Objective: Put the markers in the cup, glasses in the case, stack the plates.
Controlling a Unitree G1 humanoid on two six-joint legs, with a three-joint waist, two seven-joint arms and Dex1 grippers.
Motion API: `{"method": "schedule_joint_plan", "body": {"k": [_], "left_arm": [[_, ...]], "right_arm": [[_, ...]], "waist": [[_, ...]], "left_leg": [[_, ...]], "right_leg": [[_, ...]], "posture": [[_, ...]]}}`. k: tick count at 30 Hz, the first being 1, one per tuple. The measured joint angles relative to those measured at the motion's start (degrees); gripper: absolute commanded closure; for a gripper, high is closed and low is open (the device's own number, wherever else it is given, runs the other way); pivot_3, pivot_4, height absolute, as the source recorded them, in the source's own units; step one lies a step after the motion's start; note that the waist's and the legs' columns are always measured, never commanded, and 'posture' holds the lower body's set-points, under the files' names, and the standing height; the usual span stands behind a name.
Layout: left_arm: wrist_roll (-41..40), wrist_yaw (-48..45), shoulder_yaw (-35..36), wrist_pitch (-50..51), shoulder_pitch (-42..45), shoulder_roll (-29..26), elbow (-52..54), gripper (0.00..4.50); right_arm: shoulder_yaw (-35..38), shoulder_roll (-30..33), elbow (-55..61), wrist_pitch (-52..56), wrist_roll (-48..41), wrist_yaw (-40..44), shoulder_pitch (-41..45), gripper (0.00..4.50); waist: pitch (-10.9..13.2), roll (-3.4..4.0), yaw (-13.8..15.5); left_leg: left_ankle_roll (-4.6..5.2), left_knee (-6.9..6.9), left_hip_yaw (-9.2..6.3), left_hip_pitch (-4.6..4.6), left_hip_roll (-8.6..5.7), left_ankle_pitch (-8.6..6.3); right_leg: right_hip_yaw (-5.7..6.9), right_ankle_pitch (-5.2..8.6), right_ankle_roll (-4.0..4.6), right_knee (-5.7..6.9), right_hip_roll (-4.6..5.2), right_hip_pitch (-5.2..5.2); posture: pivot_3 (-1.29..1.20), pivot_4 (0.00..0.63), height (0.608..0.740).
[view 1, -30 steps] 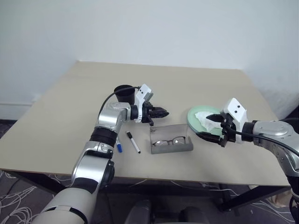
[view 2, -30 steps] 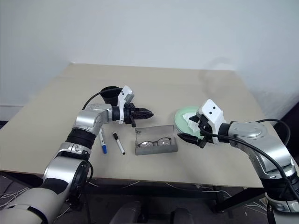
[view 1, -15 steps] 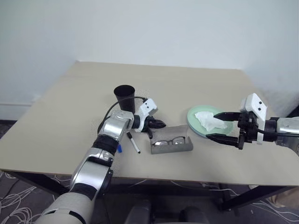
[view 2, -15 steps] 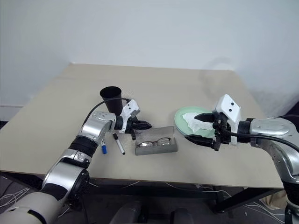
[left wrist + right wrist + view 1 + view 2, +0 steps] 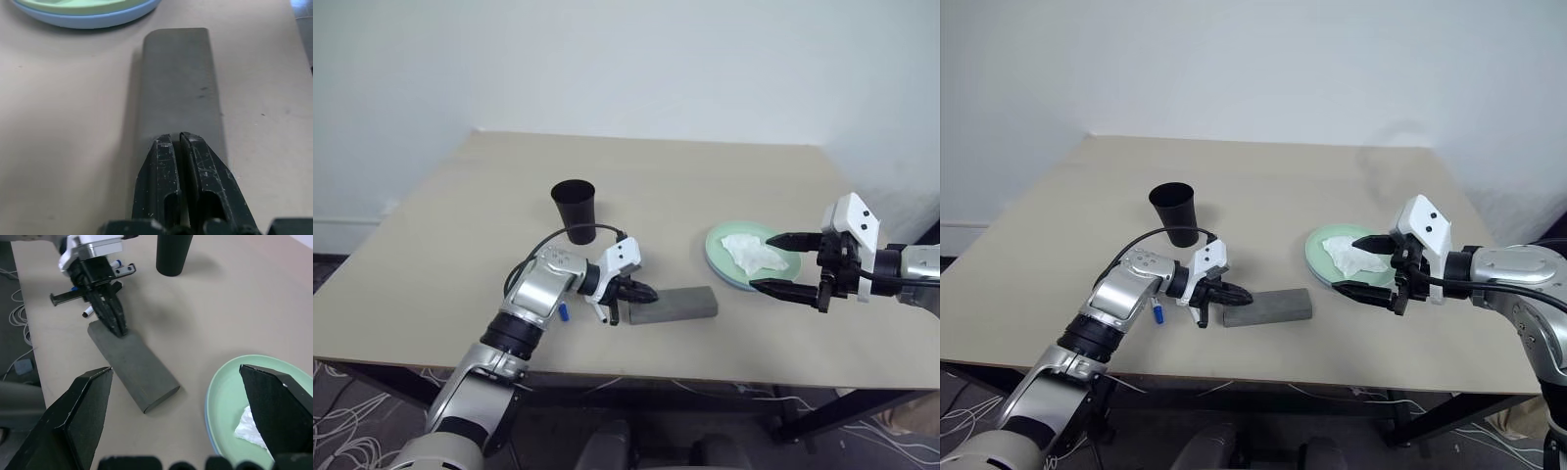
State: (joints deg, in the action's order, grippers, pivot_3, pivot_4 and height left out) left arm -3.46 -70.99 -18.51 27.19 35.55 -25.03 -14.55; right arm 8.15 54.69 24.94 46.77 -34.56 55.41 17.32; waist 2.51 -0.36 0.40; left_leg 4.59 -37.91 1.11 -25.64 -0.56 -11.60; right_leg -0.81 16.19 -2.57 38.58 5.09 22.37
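At the near end of the closed grey case [image 5: 674, 305] rest the pinched-together tips of the left gripper [image 5: 646, 293]. Beneath that wrist lie the markers [image 5: 1157, 312], and farther back stands the cup [image 5: 575, 211]. Past the case's far end, the stacked plates [image 5: 717, 257] sit beneath the right gripper [image 5: 781, 262], fingers spread wide.

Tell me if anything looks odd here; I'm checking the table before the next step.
A crumpled white tissue lies on the green plate, which sits on the blue plate; it doesn't belong in a stack. Both markers still lie on the table near the left gripper, not in the cup. The case is closed.
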Motion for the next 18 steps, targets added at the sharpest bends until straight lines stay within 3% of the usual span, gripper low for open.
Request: {"method": "schedule_joint_plan", "body": {"k": [7,8,12,18], "left_arm": [[-3.2,2.1,2.8,5.9,-0.9,-2.3,3.1,4.30],[-4.1,2.6,4.2,7.1,-0.9,-2.8,4.0,4.14],[-7.6,5.0,8.6,13.9,-0.9,-4.3,8.6,3.09],[-12.8,13.2,16.1,25.0,-1.1,-4.7,14.4,0.95]], "right_arm": [[-0.6,0.0,0.0,-0.2,0.3,-0.4,0.1,0.00],[-0.6,0.0,0.0,-0.3,0.3,-0.4,0.1,0.00],[-1.2,0.0,0.0,-0.4,0.3,-0.4,0.1,0.00],[-2.9,0.0,-1.0,-0.5,0.5,-0.3,1.3,0.00]], "waist": [[0.0,0.02,0.0],[0.0,0.02,0.0],[0.0,0.02,0.0],[0.0,0.02,0.0]], "left_leg": [[0.00,0.01,0.00,-0.01,0.00,0.00],[0.00,0.01,0.00,-0.01,0.00,0.00],[0.00,-0.02,0.00,-0.01,0.00,0.00],[0.00,-0.02,0.00,0.01,0.00,0.00]], "right_leg": [[-0.01,-0.01,-0.02,0.01,-0.02,0.03],[-0.01,-0.01,-0.03,0.01,-0.02,0.03],[0.02,-0.02,-0.03,0.00,-0.01,-0.01],[0.01,-0.06,-0.11,0.02,-0.05,0.00]], "posture": [[0.00,0.000,0.725],[0.00,0.000,0.725],[0.00,0.000,0.725],[0.00,0.000,0.725]]}}
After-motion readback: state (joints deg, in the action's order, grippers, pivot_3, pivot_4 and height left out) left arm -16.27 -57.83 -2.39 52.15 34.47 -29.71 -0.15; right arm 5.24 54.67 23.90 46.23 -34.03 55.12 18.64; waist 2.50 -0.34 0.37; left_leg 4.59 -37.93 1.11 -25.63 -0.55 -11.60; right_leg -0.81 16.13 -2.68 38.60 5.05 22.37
